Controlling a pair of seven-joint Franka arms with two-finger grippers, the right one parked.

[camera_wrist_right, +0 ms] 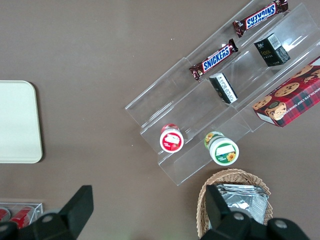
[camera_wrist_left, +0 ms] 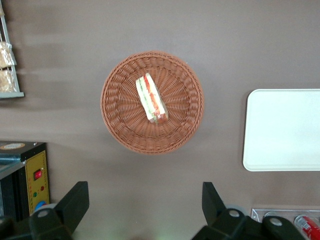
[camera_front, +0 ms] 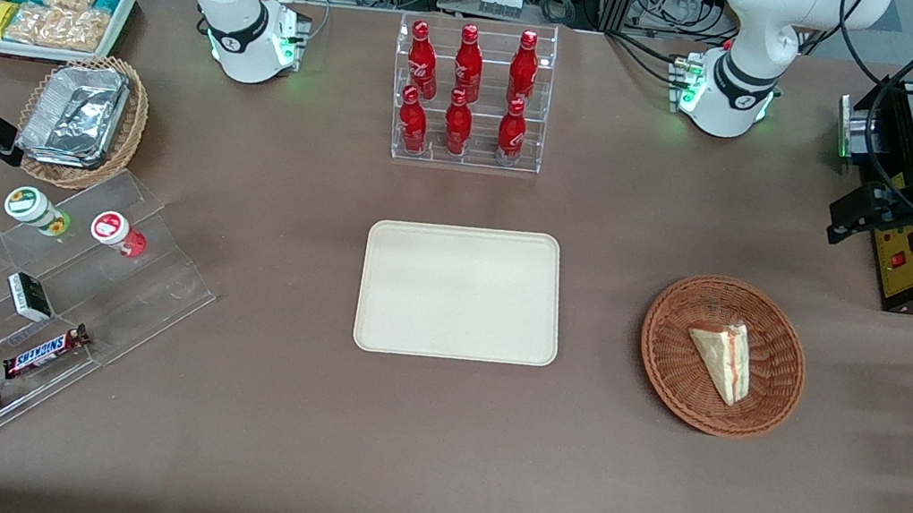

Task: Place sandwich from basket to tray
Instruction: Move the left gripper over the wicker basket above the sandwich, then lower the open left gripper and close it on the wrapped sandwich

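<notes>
With the gripper (camera_wrist_left: 145,210) spread wide above the basket (camera_wrist_left: 114,120), pinch the light, soft, slippery-wrapped sandwich (camera_wrist_left: 151,98) gently across its flat bread faces, toward its thick filling edge at 12 o'clock.

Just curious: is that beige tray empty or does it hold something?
Empty: the tray shows bare; the sandwich lies in the basket. End effector open, high above.

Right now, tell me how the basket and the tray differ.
The basket is round, reddish-brown woven wicker; the tray is rectangular, smooth and cream. The basket holds the sandwich; the tray holds nothing. The basket looks somewhat smaller than the tray. Both lie flat on the brown table. The hand hovers open above the basket.
</notes>
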